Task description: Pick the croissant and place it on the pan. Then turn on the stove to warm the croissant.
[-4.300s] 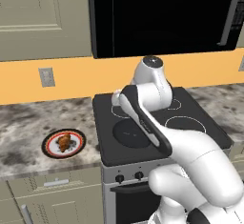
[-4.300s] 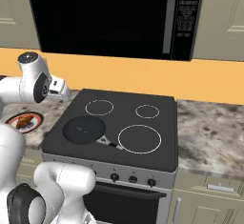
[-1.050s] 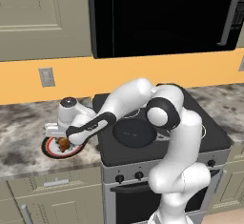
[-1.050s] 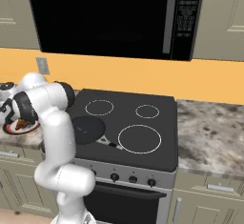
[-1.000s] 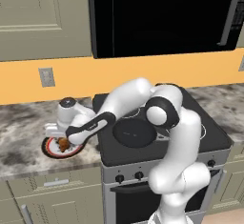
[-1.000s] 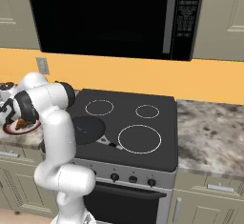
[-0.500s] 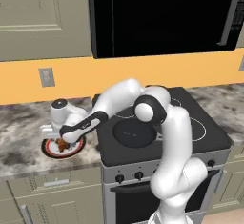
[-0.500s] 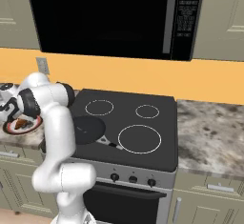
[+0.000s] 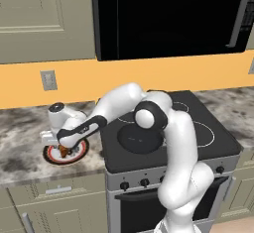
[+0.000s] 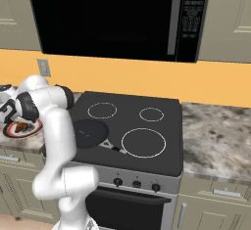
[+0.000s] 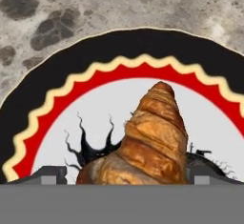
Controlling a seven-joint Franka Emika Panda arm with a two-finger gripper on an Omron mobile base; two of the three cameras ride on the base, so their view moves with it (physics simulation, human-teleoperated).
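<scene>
- No brand name or readable writing shows anywhere; the control panel of the black microwave (image 10: 193, 18) carries only marks too small to read.
- The golden-brown ridged croissant (image 11: 147, 139) lies on the white plate with a red zigzag band and black outer rim (image 11: 57, 70), which sits on the grey mottled stone counter (image 9: 20, 147) left of the stove.
- In the hand view its long axis runs from the bottom edge up to a tapered tip just short of the red band.
- The two-finger gripper (image 9: 64, 147) is down over the plate; one dark fingertip (image 11: 50, 174) shows on each side of the croissant, spread wider than it, but whether they touch it I cannot tell.
- The round black frying pan (image 10: 88, 132) rests on the front-left burner of the black glass stove (image 10: 147, 141), apart from the plate.
</scene>
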